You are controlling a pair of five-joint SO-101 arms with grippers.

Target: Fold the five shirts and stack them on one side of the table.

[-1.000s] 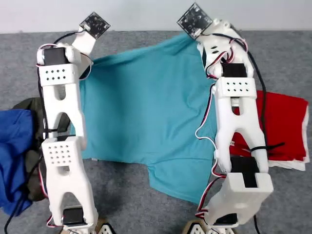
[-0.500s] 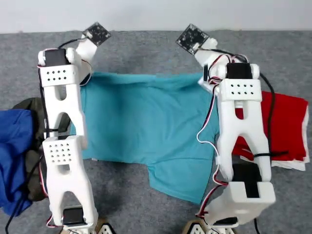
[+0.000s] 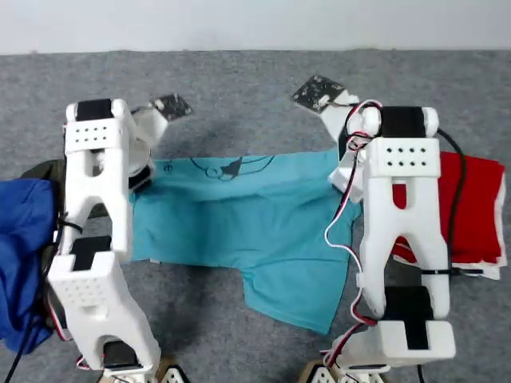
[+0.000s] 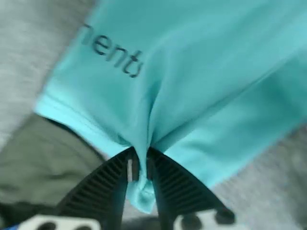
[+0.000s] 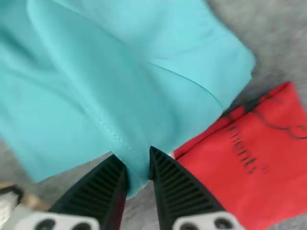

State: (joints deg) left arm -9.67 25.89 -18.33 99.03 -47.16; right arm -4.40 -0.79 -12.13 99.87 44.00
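A teal shirt [image 3: 239, 215] lies across the middle of the grey table, its far edge folded over toward the near side so dark print shows. My left gripper [image 4: 140, 168] is shut on the shirt's [image 4: 192, 81] edge at the fold's left end [image 3: 148, 171]. My right gripper [image 5: 137, 168] is shut on the teal shirt [image 5: 105, 81] at the fold's right end [image 3: 343, 163]. One sleeve [image 3: 291, 295] sticks out toward the near edge. A folded red shirt [image 3: 471, 215] lies at the right, on something white. Blue cloth [image 3: 20, 255] and dark olive cloth [image 3: 48, 171] lie at the left.
The table is covered in grey carpet-like fabric [image 3: 239, 96], bare along the far side up to a white wall. Both white arms stand over the shirt's left and right ends. The red shirt [image 5: 249, 158] sits close beside my right gripper.
Both grippers have pulled the teal shirt's far edge toward the near side, folding the far part over the body. The printed side has come into view along the fold.
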